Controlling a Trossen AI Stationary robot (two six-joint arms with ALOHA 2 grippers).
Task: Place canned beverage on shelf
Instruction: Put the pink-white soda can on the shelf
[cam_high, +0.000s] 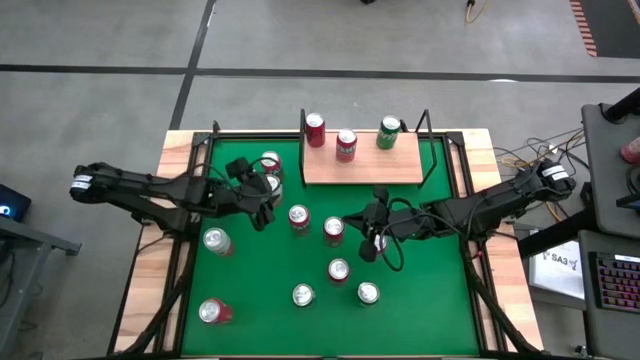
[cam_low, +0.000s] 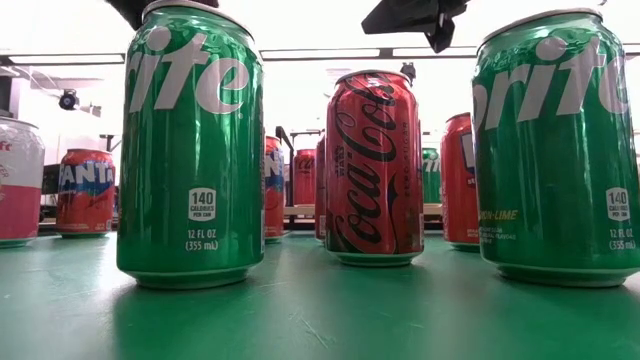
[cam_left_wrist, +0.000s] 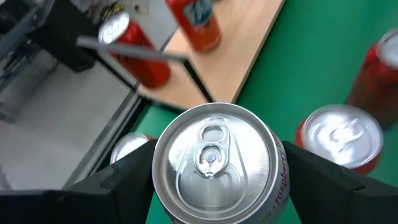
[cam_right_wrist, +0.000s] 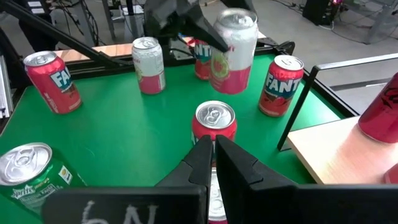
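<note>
shelf (cam_high: 362, 160): one, light tan board with thin black uprights at both ends, at the far edge of the green surface (cam_high: 430, 300)
cans on shelf: three, upright in a row: red can (cam_high: 315, 130), red-and-white can (cam_high: 346, 145), green can (cam_high: 388, 132)
cans on surface: nine or ten in the high view; two crowd together under the left end effector, so exact count unclear
loose cans: seven stand apart from the end effectors across the middle and near side; one pink-and-silver near the left edge (cam_high: 216, 241), one at the near left corner (cam_high: 213, 312)
held can (cam_left_wrist: 219, 162): one, silver top with pull tab, white-and-pink side with part of the word "Raspberry"; the right wrist view shows it lifted clear of the felt, white upper half, pink lower half (cam_right_wrist: 233, 53)
held can location: left-centre of the surface, just left of the shelf's near-left corner, not on the shelf
left end effector (cam_high: 262, 196): fingers (cam_left_wrist: 118, 186) wide on both sides of the held can, gripping it
right end effector (cam_high: 367, 238): fingers (cam_right_wrist: 199, 163) pressed together, nothing held, hovering mid-surface just above a red can (cam_right_wrist: 214, 123)
low view: two big green Sprite cans (cam_low: 190, 150) up front, Coca-Cola can (cam_low: 373, 170) between them, Fanta can (cam_low: 84, 190) further back left
</note>
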